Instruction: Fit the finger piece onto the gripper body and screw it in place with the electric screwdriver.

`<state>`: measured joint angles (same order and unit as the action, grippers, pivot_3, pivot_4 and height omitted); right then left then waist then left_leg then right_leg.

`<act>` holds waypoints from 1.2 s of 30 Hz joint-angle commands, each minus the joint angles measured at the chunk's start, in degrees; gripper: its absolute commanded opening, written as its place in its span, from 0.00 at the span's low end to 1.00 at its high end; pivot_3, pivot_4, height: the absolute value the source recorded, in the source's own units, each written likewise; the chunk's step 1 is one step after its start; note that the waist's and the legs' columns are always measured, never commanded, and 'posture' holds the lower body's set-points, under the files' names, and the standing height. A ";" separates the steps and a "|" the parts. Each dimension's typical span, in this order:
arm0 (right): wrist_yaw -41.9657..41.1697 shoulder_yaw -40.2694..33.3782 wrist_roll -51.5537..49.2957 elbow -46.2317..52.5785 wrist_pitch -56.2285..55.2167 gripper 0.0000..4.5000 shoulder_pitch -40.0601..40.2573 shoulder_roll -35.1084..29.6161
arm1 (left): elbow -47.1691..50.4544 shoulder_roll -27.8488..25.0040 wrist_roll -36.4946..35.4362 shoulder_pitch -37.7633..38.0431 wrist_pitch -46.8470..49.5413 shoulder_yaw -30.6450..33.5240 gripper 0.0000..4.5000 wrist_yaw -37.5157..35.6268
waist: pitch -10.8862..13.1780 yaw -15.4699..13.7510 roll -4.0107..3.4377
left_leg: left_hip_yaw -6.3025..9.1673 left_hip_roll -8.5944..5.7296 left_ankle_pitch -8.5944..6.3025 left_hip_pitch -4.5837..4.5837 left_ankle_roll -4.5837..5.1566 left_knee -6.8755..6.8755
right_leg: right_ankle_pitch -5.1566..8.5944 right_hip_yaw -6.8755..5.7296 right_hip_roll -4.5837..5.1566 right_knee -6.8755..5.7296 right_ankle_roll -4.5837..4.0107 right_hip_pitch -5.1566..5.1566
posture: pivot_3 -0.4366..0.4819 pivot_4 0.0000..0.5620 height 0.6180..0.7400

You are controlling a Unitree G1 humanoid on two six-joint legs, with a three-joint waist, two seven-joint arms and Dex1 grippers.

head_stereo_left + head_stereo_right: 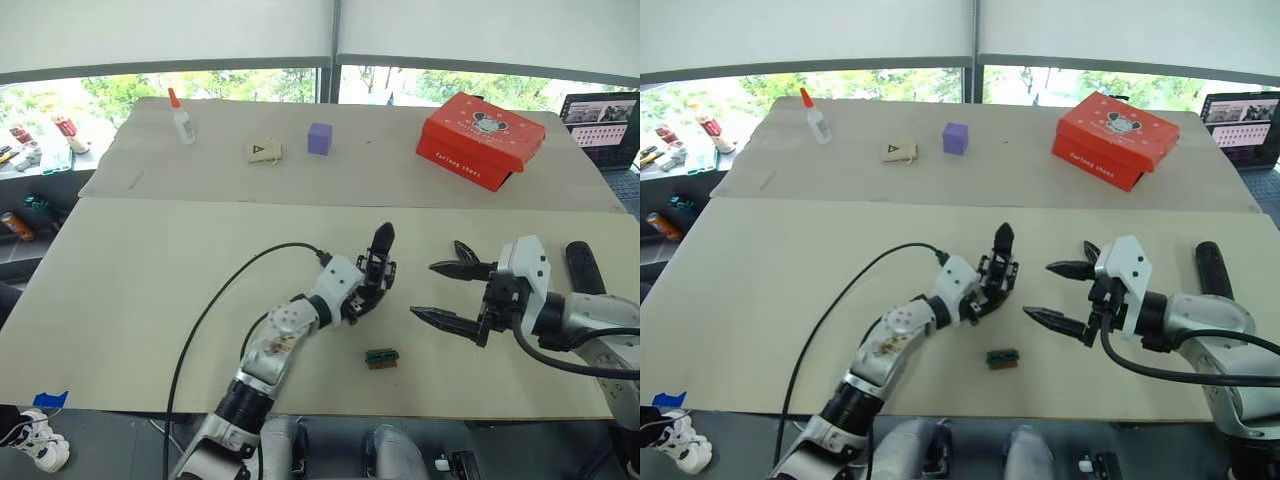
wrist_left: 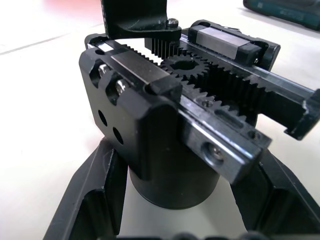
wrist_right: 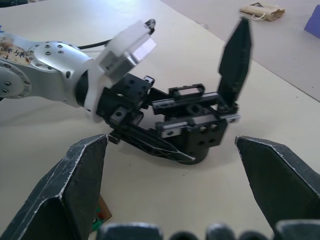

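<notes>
My left gripper (image 1: 368, 292) is shut on the gripper body (image 1: 372, 275), a black assembly with a round base (image 2: 172, 185) and toothed racks. The body stands on the table's middle with one pointed black finger (image 3: 235, 60) sticking up. My right gripper (image 1: 423, 290) is open a short way to its right, both fingers aimed at it and nothing between them. The electric screwdriver (image 1: 584, 266) lies as a thick black cylinder on the table beyond my right arm. The finger piece lies on the table just beyond my right gripper's fingers.
A small green-and-brown block (image 1: 381, 357) lies near the front edge, below the grippers. At the back stand a red box (image 1: 480, 138), a purple cube (image 1: 320, 138), a tan pouch (image 1: 264, 151) and a glue bottle (image 1: 182, 118). A black cable (image 1: 215, 300) loops left of my left arm.
</notes>
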<state>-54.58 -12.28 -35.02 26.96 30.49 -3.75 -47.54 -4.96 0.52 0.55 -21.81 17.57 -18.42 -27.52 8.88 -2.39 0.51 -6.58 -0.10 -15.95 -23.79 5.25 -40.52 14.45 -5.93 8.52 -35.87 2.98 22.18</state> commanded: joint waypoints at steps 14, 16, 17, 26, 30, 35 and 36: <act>-0.30 -1.44 -0.30 1.05 -0.47 1.00 -0.02 -0.96 | 0.23 1.27 2.06 0.08 -2.09 -0.38 0.99 6.20 | 0.00 0.00 0.00 | 0.01 0.02 -0.01 0.01 0.01 -0.01 | 0.00 0.02 0.03 0.02 0.00 0.00 | 0.48 0.27 1.00; -0.35 -1.33 -0.09 0.84 -0.65 1.00 -0.08 -0.95 | 1.10 -0.22 1.51 0.57 -1.71 0.13 0.99 4.73 | 0.00 0.06 0.00 | 0.01 0.02 -0.01 0.01 0.01 -0.01 | 0.00 0.01 0.03 0.02 0.00 0.00 | 0.48 0.27 1.00; -0.39 -1.29 0.01 0.77 -0.74 1.00 -0.09 -0.96 | 1.34 -0.80 1.18 0.69 -1.60 0.26 0.99 4.12 | 0.00 0.07 -0.01 | 0.01 0.02 -0.01 0.02 0.01 -0.01 | 0.00 0.01 0.03 0.02 -0.01 0.00 | 0.48 0.27 1.00; -0.17 -1.48 0.16 1.04 -0.76 1.00 -0.17 -0.88 | -9.25 -5.20 -3.00 -5.47 -9.49 1.99 0.99 -7.03 | -0.01 -0.06 -0.01 | 0.00 0.00 -0.01 0.01 0.01 -0.08 | 0.00 0.00 0.03 0.02 0.00 0.00 | 0.48 0.27 1.00; 0.26 -2.08 0.09 1.63 -0.78 1.00 0.77 -0.64 | -13.74 -4.88 -3.06 -7.48 -13.55 1.90 0.99 -9.22 | -0.01 -0.09 -0.01 | 0.00 0.00 -0.01 0.01 0.02 -0.08 | 0.00 -0.01 0.03 -0.01 0.00 -0.01 | 0.48 0.27 1.00; 1.22 -1.66 0.16 2.21 -0.85 1.00 0.81 -0.16 | -18.65 -3.78 -2.95 -9.99 -18.53 1.59 0.81 -11.56 | -0.01 -0.09 -0.01 | 0.00 -0.01 -0.02 0.01 0.02 -0.13 | 0.00 -0.02 0.03 0.01 0.00 -0.02 | 0.48 0.27 1.00; 1.50 -1.54 0.20 2.16 -0.90 1.00 0.63 -0.02 | -18.75 -3.64 -3.28 -9.84 -19.02 1.66 0.70 -12.12 | -0.01 -0.04 -0.01 | 0.00 -0.01 -0.02 0.01 0.02 -0.13 | 0.00 -0.02 0.03 0.00 0.00 -0.02 | 0.48 0.27 1.00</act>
<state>-53.56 -12.35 -34.57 27.39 30.48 -2.71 -47.55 -23.95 -3.69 -2.19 -30.93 0.93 -16.54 -38.39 8.88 -2.43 0.49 -6.58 -0.10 -15.97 -23.78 5.27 -40.65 14.44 -5.95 8.54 -35.87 2.98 22.17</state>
